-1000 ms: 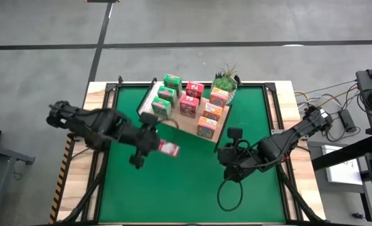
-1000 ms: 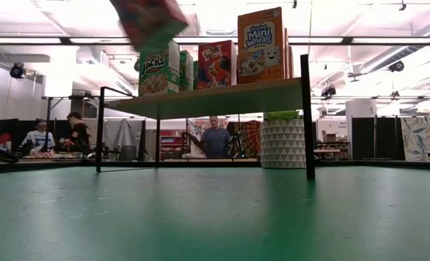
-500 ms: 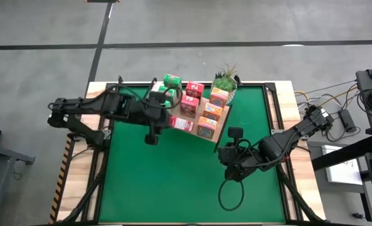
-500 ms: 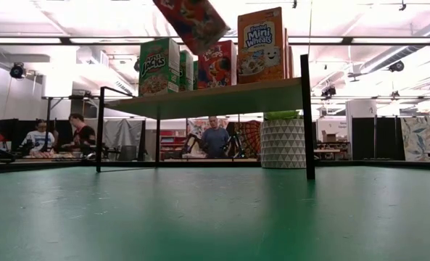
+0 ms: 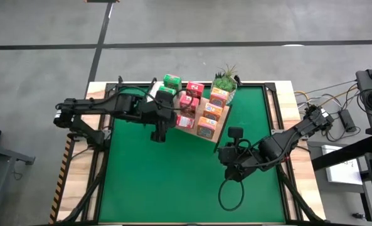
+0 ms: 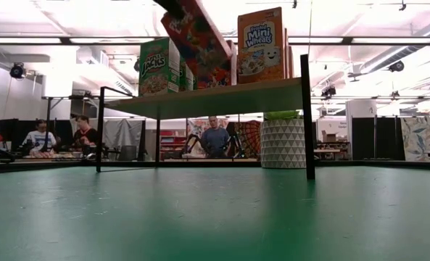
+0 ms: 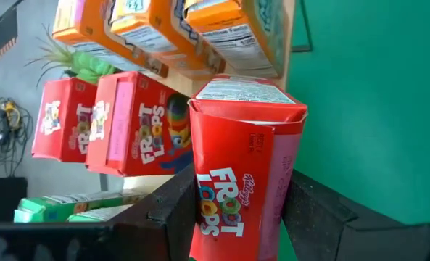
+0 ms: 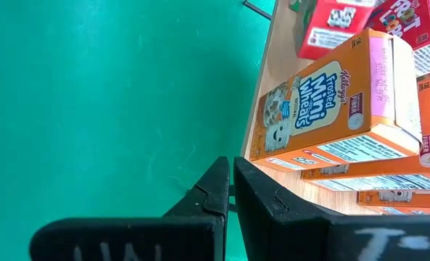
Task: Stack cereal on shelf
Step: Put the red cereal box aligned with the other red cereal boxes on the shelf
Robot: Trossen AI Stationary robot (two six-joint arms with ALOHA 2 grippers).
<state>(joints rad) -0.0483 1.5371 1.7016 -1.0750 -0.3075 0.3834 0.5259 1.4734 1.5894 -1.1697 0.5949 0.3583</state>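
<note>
The shelf [image 5: 226, 113] is a light-wood board on a thin black frame, standing on the green mat at the far middle. Green [image 5: 167, 93], red [image 5: 194, 90] and orange [image 5: 212, 110] cereal boxes stand on it in rows. My left gripper [image 5: 179, 119] reaches in from the left, shut on a red Froot Loops box [image 7: 236, 159] at the shelf's near left side. In the low view this box [image 6: 198, 42] hangs tilted just above the board [image 6: 222, 96]. My right gripper [image 5: 223, 156] hovers shut over the mat, right of the shelf's near corner. My left gripper pinches the red box between its two fingers [image 7: 172, 214], across the box's two broad faces, with the top flap toward the gripper. The fingers slant down from the table's left. The box is tilted; whether its low corner touches the board, I cannot tell.
A potted green plant [image 5: 224, 78] stands at the shelf's far right corner. A black cable loop [image 5: 229, 191] lies on the mat under my right arm. Open green mat [image 5: 173, 182] spreads across the near half. People sit and stand in the room beyond the table [image 6: 216, 138].
My left gripper has swung from over the mat toward the table's far right, carrying the red box to the shelf's near left side. The box has stayed tilted and now hangs in front of the red boxes standing there. My right arm kept still.
</note>
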